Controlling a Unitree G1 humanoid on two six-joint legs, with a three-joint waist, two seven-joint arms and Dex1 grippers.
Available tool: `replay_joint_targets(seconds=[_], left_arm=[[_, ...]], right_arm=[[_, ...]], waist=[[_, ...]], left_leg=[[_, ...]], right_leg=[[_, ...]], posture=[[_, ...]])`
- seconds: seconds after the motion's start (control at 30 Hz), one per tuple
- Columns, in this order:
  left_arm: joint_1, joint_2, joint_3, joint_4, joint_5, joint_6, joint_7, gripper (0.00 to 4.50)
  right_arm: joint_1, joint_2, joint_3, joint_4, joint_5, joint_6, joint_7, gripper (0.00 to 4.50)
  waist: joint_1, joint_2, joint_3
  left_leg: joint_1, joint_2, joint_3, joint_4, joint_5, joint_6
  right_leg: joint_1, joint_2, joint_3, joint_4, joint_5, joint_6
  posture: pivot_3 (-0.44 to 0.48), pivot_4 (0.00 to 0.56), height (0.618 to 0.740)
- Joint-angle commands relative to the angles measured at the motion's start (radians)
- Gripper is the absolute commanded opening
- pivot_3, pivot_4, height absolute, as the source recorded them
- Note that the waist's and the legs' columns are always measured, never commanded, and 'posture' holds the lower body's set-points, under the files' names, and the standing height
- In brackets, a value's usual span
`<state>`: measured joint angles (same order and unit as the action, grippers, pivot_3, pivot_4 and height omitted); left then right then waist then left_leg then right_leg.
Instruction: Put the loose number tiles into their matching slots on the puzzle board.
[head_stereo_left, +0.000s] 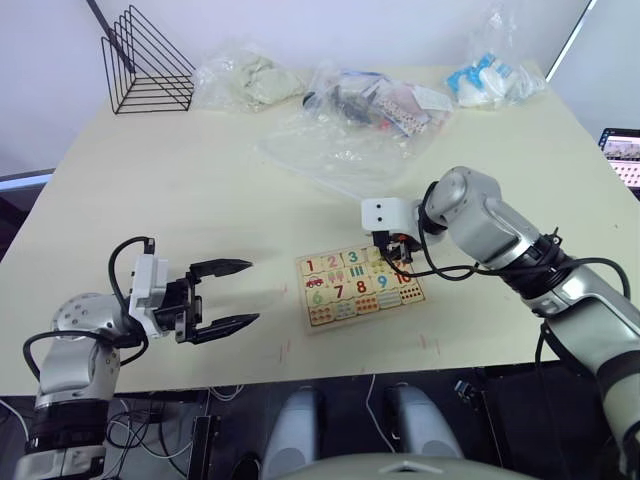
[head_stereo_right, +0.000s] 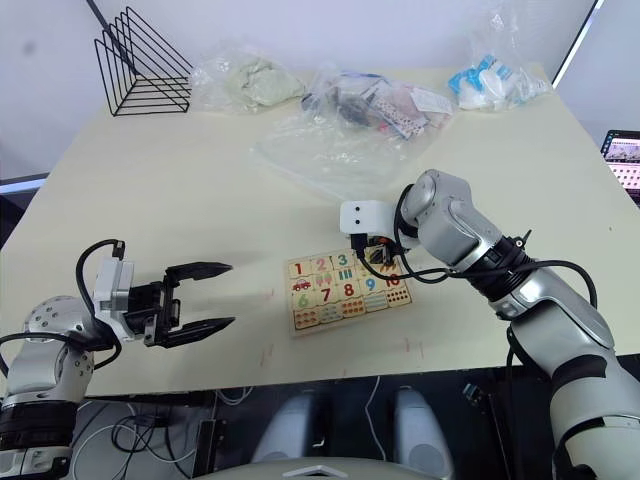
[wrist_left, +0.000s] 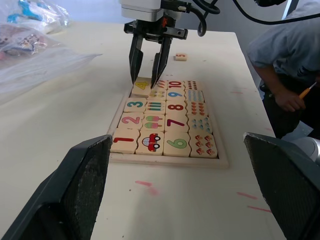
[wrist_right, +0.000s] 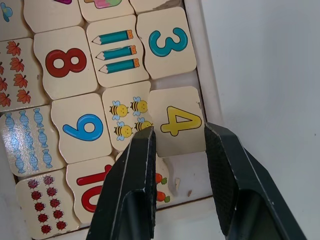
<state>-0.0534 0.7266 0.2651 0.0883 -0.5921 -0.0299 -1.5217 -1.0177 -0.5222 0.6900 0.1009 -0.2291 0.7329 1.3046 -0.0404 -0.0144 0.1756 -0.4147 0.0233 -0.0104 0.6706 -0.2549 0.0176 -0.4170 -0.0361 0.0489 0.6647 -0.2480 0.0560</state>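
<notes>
The puzzle board (head_stereo_left: 312, 322) lies on the table in front of me. Tiles 1 (wrist_left: 125, 141), 2 (wrist_left: 131, 120) and 3 (wrist_left: 136, 104) sit in their slots along its edge. My right gripper (head_stereo_left: 397, 262) points down over the board's far end, its fingers (wrist_right: 137, 170) pressed against both sides of the yellow 4 tile (wrist_right: 176, 117), which rests slightly askew in its slot. The last slot (wrist_right: 186, 183) beside it is bare. The 5 tile (wrist_left: 180, 57) lies loose on the table beyond the board. My left gripper (head_stereo_left: 253, 291) hovers open to the board's left, holding nothing.
Clear plastic bags (head_stereo_left: 370, 110) with small items lie behind the board, and a black wire rack (head_stereo_left: 150, 65) stands at the far left corner. A seated person (wrist_left: 285, 60) is beyond the table's right side. Bare tabletop lies between my left gripper and the board.
</notes>
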Motion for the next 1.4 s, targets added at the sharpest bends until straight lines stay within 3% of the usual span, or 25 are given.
replay_joint_targets(seconds=[0.03, 1.3, 1.33, 1.4], left_arm=[[0.012, 0.002, 0.022, -0.037, -0.023, -0.015, 0.0, 4.5], [0.017, -0.008, 0.017, -0.04, -0.018, -0.018, 0.009, 4.5], [0.017, -0.008, 0.017, -0.04, -0.019, -0.019, 0.009, 4.5], [0.017, -0.009, 0.017, -0.041, -0.019, -0.019, 0.009, 4.5]], right_arm=[[-0.038, 0.008, -0.005, -0.002, -0.011, -0.024, 0.003, 0.86], [-0.036, 0.028, -0.012, 0.068, -0.037, -0.155, 0.043, 0.86], [-0.035, 0.029, -0.013, 0.068, -0.037, -0.159, 0.043, 1.88], [-0.034, 0.029, -0.015, 0.072, -0.039, -0.17, 0.04, 2.64]], waist=[[0.0, 0.0, 0.0], [0.0, 0.0, 0.0], [0.0, 0.0, 0.0], [0.0, 0.0, 0.0]], left_leg=[[0.0, 0.0, 0.0, 0.0, 0.0, 0.0], [0.0, 0.0, 0.0, 0.0, 0.0, 0.0], [0.0, 0.0, 0.0, 0.0, 0.0, 0.0], [0.0, 0.0, 0.0, 0.0, 0.0, 0.0]], right_leg=[[0.0, 0.0, 0.0, 0.0, 0.0, 0.0], [0.0, 0.0, 0.0, 0.0, 0.0, 0.0], [0.0, 0.0, 0.0, 0.0, 0.0, 0.0], [0.0, 0.0, 0.0, 0.0, 0.0, 0.0]], posture=[[0.0, 0.15, 0.74], [0.0, 0.15, 0.74], [0.0, 0.15, 0.74], [0.0, 0.15, 0.74]])
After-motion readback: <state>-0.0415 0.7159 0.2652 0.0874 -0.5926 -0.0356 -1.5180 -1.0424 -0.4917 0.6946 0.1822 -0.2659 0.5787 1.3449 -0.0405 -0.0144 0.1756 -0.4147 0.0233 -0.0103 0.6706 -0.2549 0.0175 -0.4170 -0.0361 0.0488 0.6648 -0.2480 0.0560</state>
